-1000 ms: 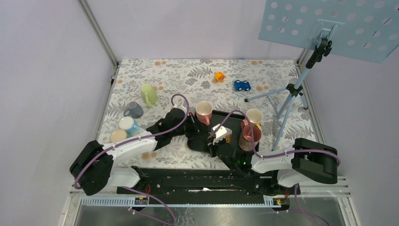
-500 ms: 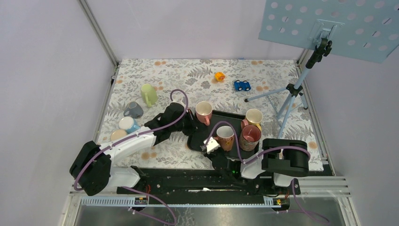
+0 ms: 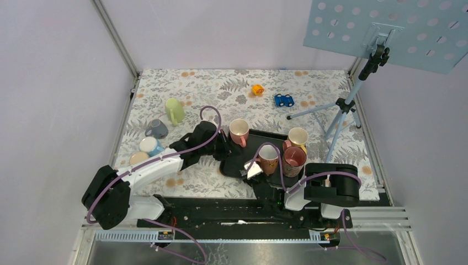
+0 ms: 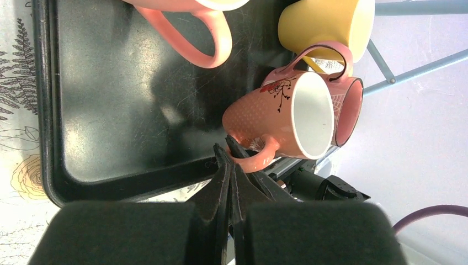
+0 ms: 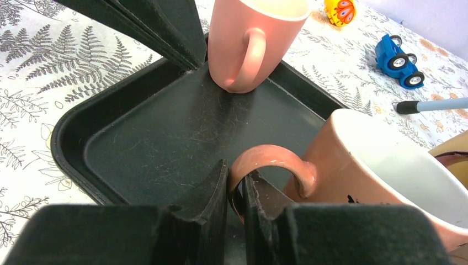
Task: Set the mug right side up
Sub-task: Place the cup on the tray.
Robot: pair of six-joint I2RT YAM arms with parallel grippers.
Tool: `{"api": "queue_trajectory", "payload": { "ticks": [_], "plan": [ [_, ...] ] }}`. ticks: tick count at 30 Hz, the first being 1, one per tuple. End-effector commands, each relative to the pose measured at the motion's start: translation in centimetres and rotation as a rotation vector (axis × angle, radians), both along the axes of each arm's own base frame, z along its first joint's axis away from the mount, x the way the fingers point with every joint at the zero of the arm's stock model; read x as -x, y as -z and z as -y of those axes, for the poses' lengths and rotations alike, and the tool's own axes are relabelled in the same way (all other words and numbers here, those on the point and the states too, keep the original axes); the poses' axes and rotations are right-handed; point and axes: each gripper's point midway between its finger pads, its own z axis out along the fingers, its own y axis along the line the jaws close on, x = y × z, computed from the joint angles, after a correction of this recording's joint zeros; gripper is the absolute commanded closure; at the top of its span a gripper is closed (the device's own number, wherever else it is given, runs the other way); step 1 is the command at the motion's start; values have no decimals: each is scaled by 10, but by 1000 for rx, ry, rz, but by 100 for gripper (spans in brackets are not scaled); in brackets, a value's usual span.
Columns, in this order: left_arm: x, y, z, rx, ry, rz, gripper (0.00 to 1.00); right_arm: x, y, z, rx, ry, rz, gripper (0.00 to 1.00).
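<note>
The mug is salmon with white dots and a white inside. It stands mouth up at the front of the black tray. My right gripper is shut on the mug's handle, one finger outside the loop and one inside it; in the right wrist view the gripper sits low and the mug body to its right. My left gripper is shut on nothing, at the tray's left rim. In the left wrist view the left gripper lies just short of the mug.
On the tray also stand a pink mug, a yellow mug and a dark pink mug touching the held one. Green, grey and blue mugs sit left. A tripod stands right; two toys lie behind.
The right gripper has moved only a little, and the mug's mouth still faces up. The left gripper has drawn slightly away to the left.
</note>
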Motion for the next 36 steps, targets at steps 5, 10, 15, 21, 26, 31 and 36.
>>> {"api": "queue_trajectory", "payload": {
  "ticks": [5, 10, 15, 21, 26, 31, 36],
  "plan": [
    [-13, -29, 7, 32, 4, 75, 96, -6, -12, 7, -111, 86, 37, 95],
    [-14, -28, 6, 28, 0, 75, 96, -5, -10, 9, -120, 87, 36, 91],
    [-15, -27, 6, 25, -7, 76, 96, -4, -6, 8, -122, 77, 20, 81],
    [-16, -27, 6, 24, -10, 75, 96, -3, -1, 10, -129, 80, 10, 74],
    [-17, -27, 7, 23, -10, 74, 96, -2, -1, 10, -135, 78, 0, 66],
    [-17, -26, 7, 25, -12, 72, 96, -1, 2, 10, -125, 76, -15, 60],
    [-17, -26, 7, 27, -11, 75, 96, 0, -1, 13, -131, 82, -27, 59]
  ]
}}
